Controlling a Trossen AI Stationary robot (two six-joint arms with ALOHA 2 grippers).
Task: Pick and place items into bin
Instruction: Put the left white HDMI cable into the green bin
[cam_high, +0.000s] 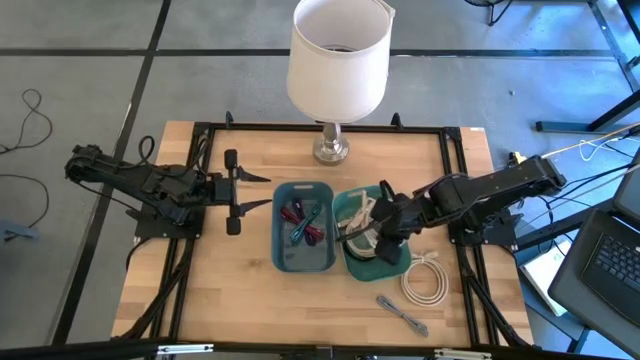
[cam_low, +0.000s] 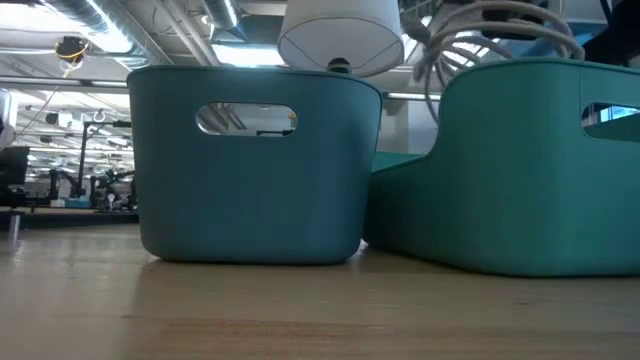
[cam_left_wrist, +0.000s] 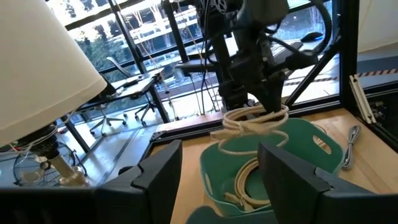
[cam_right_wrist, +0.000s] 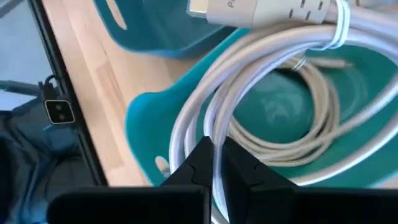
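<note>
My right gripper (cam_high: 378, 236) hangs over the green bin (cam_high: 398, 268), shut on a coiled white cable (cam_right_wrist: 261, 68). That coil also shows in the left wrist view (cam_left_wrist: 255, 121) and at the top of the low view (cam_low: 490, 40). A second white coil (cam_right_wrist: 314, 134) lies on the green bin's floor. A third white coil (cam_high: 425, 281) and a grey strap (cam_high: 402, 313) lie flat on the table, nearer than the bins. Red, purple and teal pieces (cam_high: 303, 222) lie in the blue bin (cam_high: 283, 252). My left gripper (cam_high: 240, 192) waits open, left of the blue bin. A black cable loop shows on my right arm. My right gripper pinches a few strands of the white coil (cam_right_wrist: 214, 146) between its two fingers, coming from above and slanting from the table's right. The coil is lifted clear and hangs over the green bin, with its plug end (cam_right_wrist: 249, 9) on the far side from the fingers.
A white-shaded lamp (cam_high: 338, 60) stands on its metal base at the table's far edge, behind the bins. The two bins stand side by side at mid-table (cam_low: 255, 165). A black frame rail (cam_high: 320, 127) borders the table. Bare wood lies in front of the blue bin.
</note>
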